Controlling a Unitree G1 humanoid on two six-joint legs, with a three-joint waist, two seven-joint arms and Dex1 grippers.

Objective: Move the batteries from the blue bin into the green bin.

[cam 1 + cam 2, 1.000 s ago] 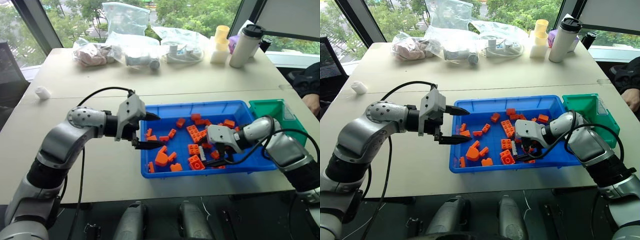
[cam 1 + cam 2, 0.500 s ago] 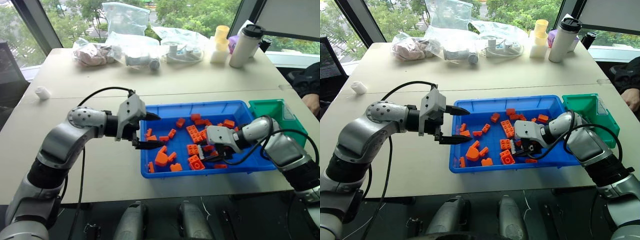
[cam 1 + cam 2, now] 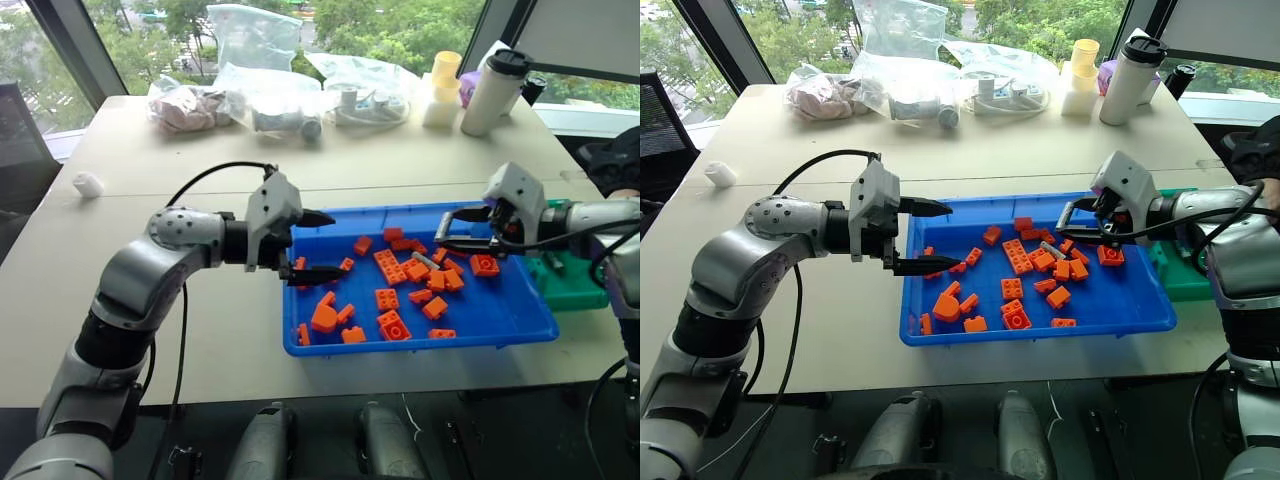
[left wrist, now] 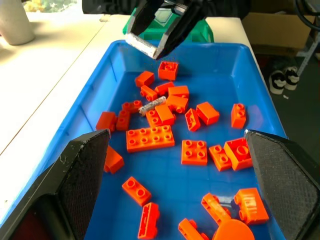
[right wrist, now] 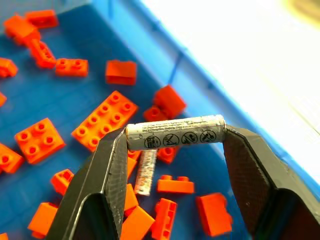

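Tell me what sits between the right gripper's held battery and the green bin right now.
Just the blue bin's right end wall. In the left eye view the right gripper holds the battery above that bin, and the green bin sits beyond the wall.

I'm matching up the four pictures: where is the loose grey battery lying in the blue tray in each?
Left eye: the slim grey metal battery, among orange bricks in the blue plastic tray.
Right eye: the same spot.
Left wrist: just beyond the landmark brick.
Right wrist: behind the second battery, clamped in the right gripper.
Landmark: the long orange eight-stud plastic brick beside it.
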